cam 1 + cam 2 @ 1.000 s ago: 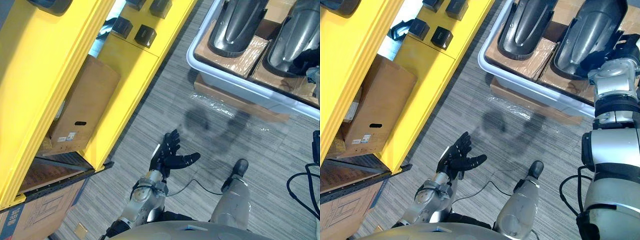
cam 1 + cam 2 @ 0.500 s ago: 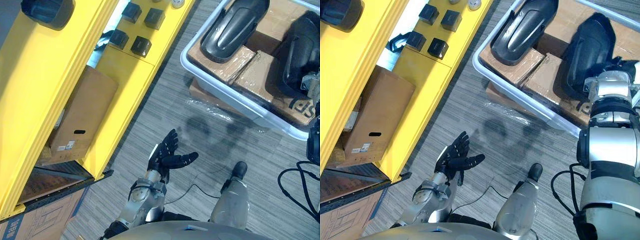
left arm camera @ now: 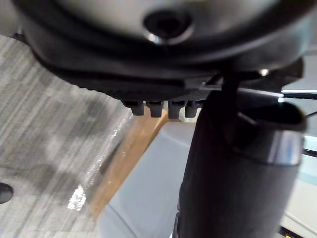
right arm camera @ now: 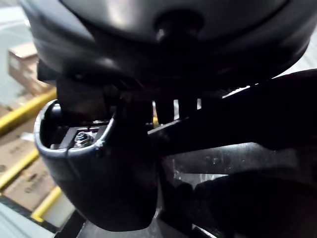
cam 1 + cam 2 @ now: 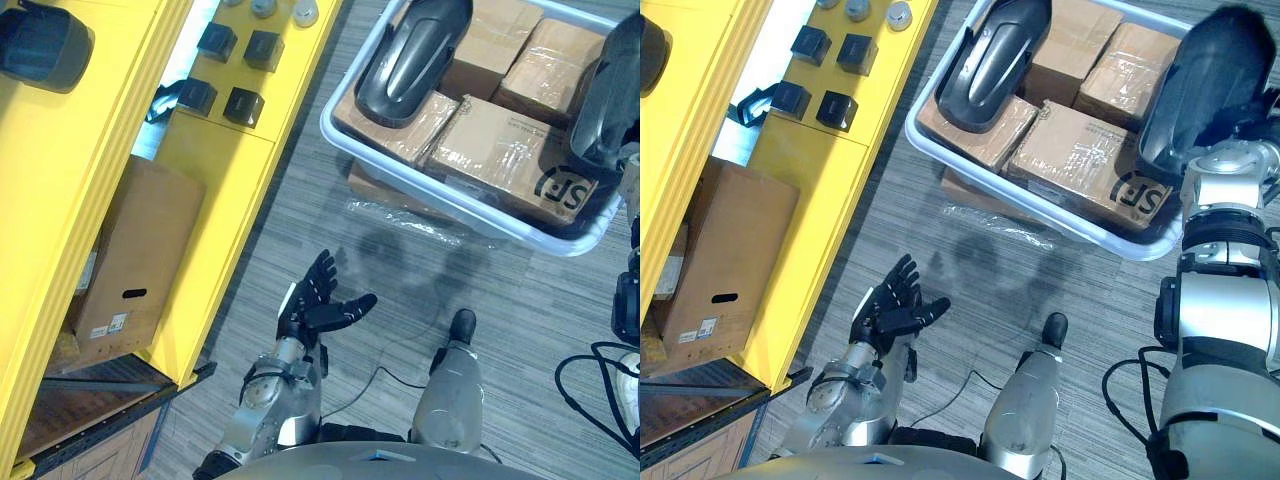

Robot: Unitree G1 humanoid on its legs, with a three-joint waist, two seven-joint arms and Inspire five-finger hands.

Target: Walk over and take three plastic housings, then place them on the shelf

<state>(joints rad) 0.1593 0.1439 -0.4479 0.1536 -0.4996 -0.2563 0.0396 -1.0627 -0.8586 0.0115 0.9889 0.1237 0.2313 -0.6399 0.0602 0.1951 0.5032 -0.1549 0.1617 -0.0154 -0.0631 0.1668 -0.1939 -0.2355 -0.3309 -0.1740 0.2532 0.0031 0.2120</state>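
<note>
- Left eye view: the left hand hovers palm up over the grey floor, fingers spread and straight, holding nothing. A yellow shelf runs along the robot's left. One dark shelf housing lies on the shelf's upper level, well apart from both hands. Ahead, a pale bin holds taped boxes. A bin housing lies on those boxes, far from the left hand.
- Right eye view: the held housing stands tilted above the bin's right end, right at the tip of the right arm. It overlaps the bin's rim and the nearest box.
- Left wrist view: the left hand's fingers point out straight, the thumb apart from them, nothing between. Past them show the floor and the bin's grey wall.
- Right wrist view: the right hand is closed on the held housing; its thumb presses one side, and the glossy dark shell lies tight against the palm.
</note>
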